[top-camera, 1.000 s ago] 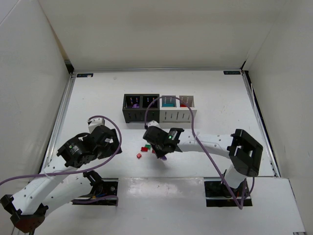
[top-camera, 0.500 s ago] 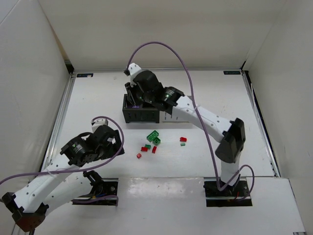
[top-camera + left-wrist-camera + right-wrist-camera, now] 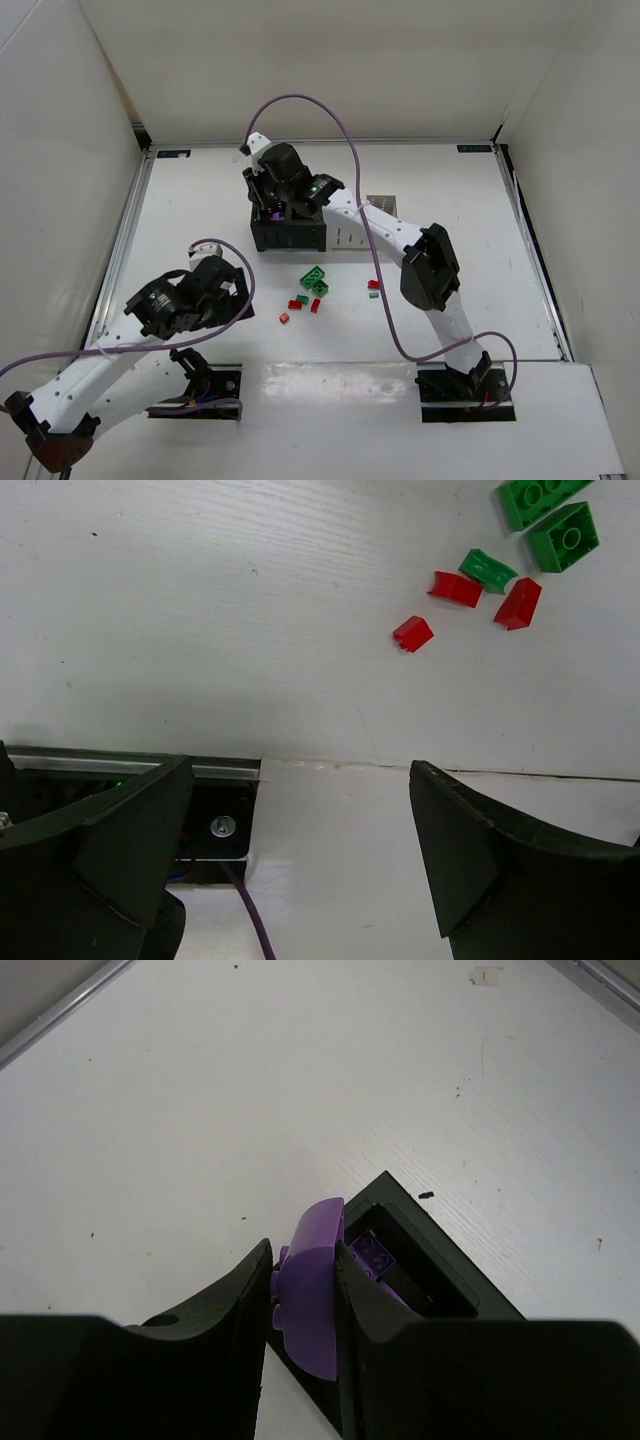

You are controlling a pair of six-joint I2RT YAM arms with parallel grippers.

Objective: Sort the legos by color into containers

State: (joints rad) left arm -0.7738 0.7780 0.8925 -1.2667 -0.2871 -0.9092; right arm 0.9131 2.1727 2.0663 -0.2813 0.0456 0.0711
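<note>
The containers (image 3: 290, 235) stand in a row at mid-table, two black on the left, two light ones on the right. My right gripper (image 3: 272, 205) hangs over the leftmost black bin (image 3: 440, 1260), shut on a purple lego (image 3: 312, 1285); another purple lego (image 3: 372, 1256) lies inside that bin. Green legos (image 3: 316, 281) and red legos (image 3: 298, 304) lie scattered in front of the bins, and show in the left wrist view as green (image 3: 560, 520) and red (image 3: 455, 588). My left gripper (image 3: 300, 860) is open and empty, well above the table at the near left, apart from the bricks.
A red and a green brick (image 3: 374, 288) lie apart to the right of the main cluster. The table's near edge strip and left arm base mount (image 3: 215, 825) lie under the left gripper. White walls enclose the table.
My right arm carried the purple lego from the brick cluster up to the black bins and shifted slightly left over the leftmost one. The left arm has barely moved.
</note>
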